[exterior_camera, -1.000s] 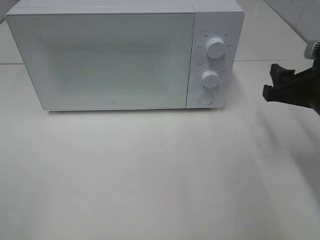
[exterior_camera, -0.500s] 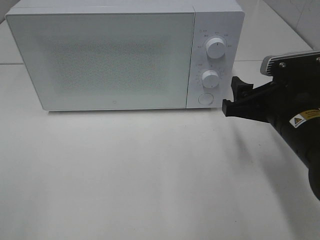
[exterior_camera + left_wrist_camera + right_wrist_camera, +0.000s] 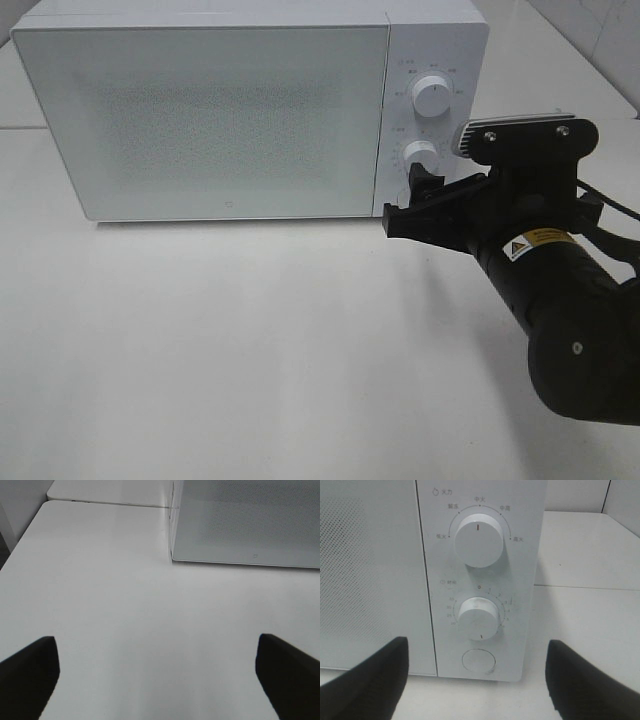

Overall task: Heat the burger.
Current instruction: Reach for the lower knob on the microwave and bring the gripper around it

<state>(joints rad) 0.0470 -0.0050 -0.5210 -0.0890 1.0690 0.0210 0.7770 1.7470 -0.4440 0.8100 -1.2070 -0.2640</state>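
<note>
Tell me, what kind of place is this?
Probably a pretend kitchen in a robot lab: a white microwave with two dials sits on a white table, and the black right gripper points at its controls.

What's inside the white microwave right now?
The door of the microwave is shut, and its speckled window shows only grey. Whatever is inside is hidden. No burger shows in any view, so I cannot tell if it is in there.

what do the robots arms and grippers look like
The right arm is matte black and rounded, with a yellow-triangle warning label, silver screwed plate and black cable. The right gripper has black angular fingers. Only two black fingertips of the left gripper show.
</note>
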